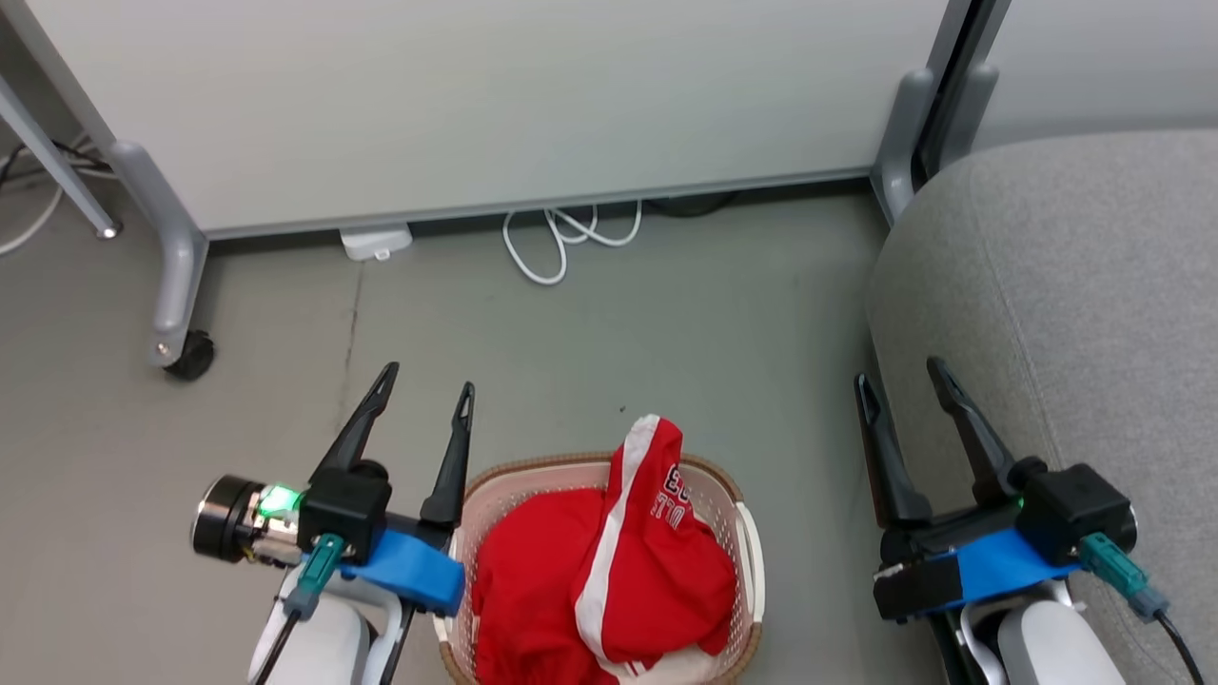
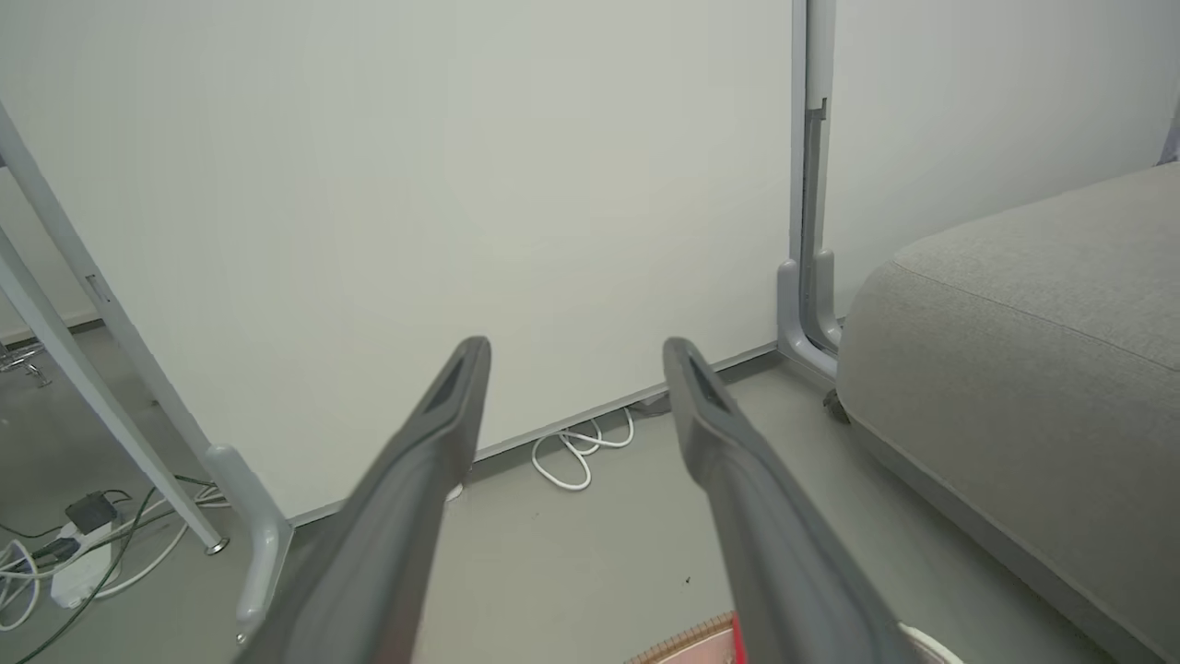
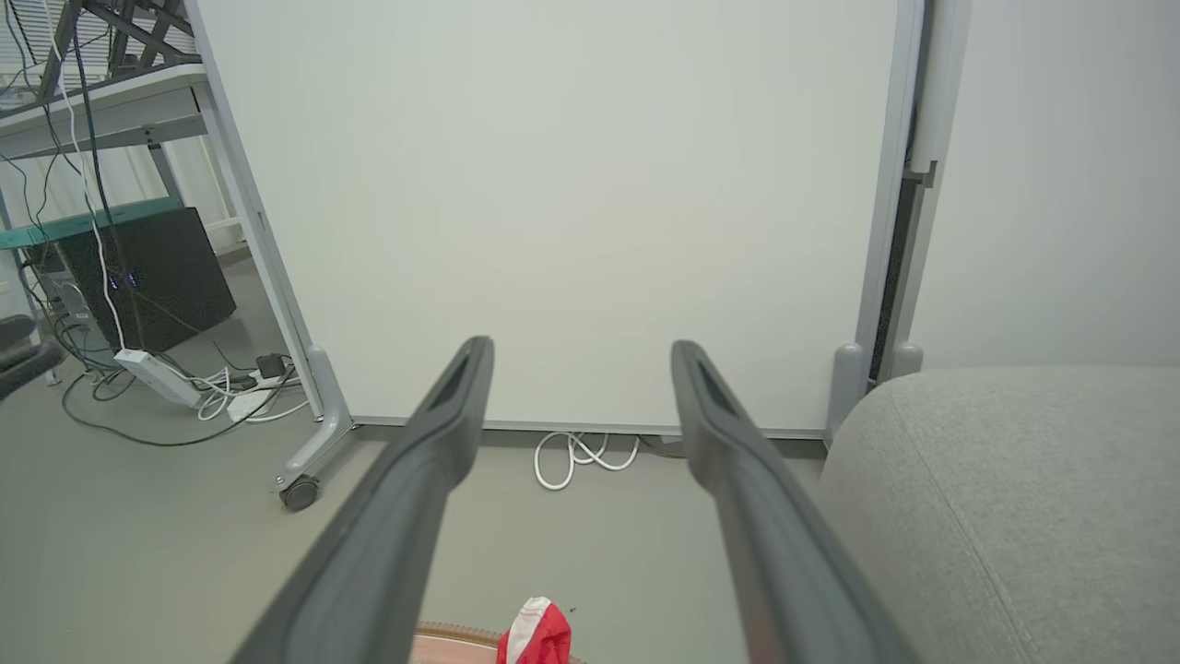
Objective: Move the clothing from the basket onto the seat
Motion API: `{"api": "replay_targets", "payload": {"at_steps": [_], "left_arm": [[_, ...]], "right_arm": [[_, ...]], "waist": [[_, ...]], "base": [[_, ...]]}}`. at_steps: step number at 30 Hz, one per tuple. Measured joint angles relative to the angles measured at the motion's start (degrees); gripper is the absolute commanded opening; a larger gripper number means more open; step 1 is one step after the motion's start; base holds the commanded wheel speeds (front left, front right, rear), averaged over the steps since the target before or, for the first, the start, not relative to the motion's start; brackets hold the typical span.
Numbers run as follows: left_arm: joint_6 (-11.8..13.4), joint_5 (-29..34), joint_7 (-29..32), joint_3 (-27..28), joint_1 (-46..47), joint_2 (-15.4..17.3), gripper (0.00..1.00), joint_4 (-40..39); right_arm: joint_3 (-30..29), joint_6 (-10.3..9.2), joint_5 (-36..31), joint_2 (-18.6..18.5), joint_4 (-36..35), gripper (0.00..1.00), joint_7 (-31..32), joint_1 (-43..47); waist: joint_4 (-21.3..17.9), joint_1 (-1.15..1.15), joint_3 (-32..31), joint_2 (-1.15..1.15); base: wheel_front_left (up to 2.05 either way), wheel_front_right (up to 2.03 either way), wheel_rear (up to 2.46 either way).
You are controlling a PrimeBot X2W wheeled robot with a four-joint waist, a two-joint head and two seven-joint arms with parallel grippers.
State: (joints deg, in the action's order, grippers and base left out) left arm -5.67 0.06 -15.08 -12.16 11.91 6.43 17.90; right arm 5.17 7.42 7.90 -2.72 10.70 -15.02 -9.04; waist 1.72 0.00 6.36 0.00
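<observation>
clothing (image 1: 609, 571) in basket (image 1: 504, 497); left pincer (image 1: 427, 377), right pincer (image 1: 898, 370) spread.

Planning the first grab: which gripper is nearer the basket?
Left. The left gripper is close beside the basket, at its left rim; the right gripper is farther off on the other side, by the seat.

Cloth, plastic and matt grey upholstery
The bright red soft fabric clothing (image 1: 609, 571) looks smooth and limp; the cream-white perforated plastic basket (image 1: 542, 464) is faintly glossy, woven-look at its brown edge; the large grey upholstered seat (image 1: 1075, 285) is matt, coarse-woven cloth.
</observation>
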Motion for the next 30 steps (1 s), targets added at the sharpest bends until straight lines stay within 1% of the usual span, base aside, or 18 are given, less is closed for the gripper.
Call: {"api": "replay_targets", "payload": {"at_steps": [5,8,13,19,22,30], "left_arm": [[-0.9,0.5,0.0,-2.9,4.8,1.3,1.00,5.1],[-1.4,0.7,0.0,-5.7,7.4,2.4,1.00,8.6],[-1.5,1.4,0.0,-11.1,12.5,4.6,1.00,15.1],[-1.8,0.4,0.0,-21.1,18.7,6.4,1.00,23.2],[-1.8,0.5,0.0,-27.3,22.0,7.6,1.00,27.5],[-1.8,-1.1,0.0,-39.1,29.8,8.7,1.00,40.5]], "right_arm": [[0.0,0.00,-0.4,0.0,-1.0,1.00,0.0,-2.2],[0.1,0.00,-0.8,0.0,-1.5,1.00,0.0,-3.4],[0.2,0.00,-1.3,0.0,-2.4,1.00,0.0,-6.0],[0.2,0.00,-1.8,0.0,-3.5,1.00,0.0,-8.7],[0.2,0.00,-1.9,0.0,-4.3,1.00,0.0,-10.0],[0.8,0.00,-2.1,0.0,-6.2,1.00,0.0,-13.6]], "waist": [[-0.6,0.00,3.5,0.00],[-1.2,0.00,6.0,0.00],[-2.5,0.01,10.1,0.00],[-4.1,0.01,15.0,0.00],[-4.7,0.01,17.4,0.00],[-6.7,0.01,24.3,0.00]], "base": [[0.00,0.00,0.00],[0.00,0.00,0.00],[0.00,0.00,0.00],[0.00,0.00,0.00],[0.00,0.00,0.00],[0.00,0.00,0.00]]}}
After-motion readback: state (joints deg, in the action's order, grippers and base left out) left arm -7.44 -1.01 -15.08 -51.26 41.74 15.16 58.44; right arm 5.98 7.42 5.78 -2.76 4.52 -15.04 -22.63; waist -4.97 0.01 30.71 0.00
